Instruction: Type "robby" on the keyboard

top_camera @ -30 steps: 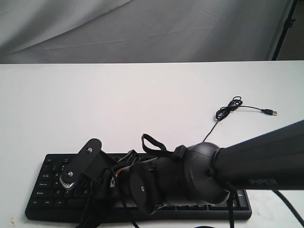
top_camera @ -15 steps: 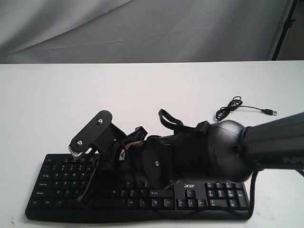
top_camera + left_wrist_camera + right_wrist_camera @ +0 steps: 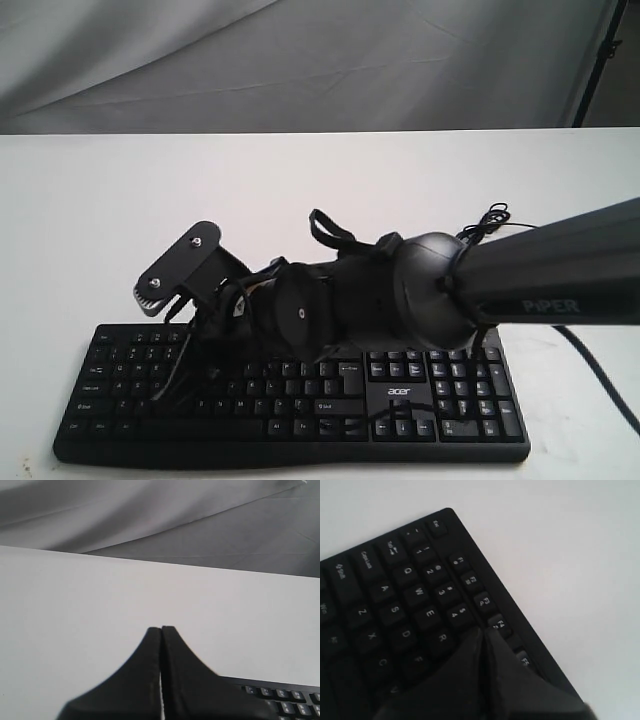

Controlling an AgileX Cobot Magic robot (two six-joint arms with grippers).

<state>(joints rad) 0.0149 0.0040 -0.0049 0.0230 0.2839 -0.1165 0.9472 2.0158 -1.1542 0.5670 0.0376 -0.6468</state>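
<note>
**Right arm positioned over the letter block.** The keyboard is shown lying flat along the near edge of the white table, with its cable trailed toward the far right. Compared with half a second earlier, the right gripper is seen shifted upward and toward the farther key rows. Its fingers are pressed together on nothing, and the tips are placed just beside the R key; contact cannot be told. A later letter is judged to be in hand. The left gripper is held closed and empty above bare table, beside the keyboard's edge.
</note>
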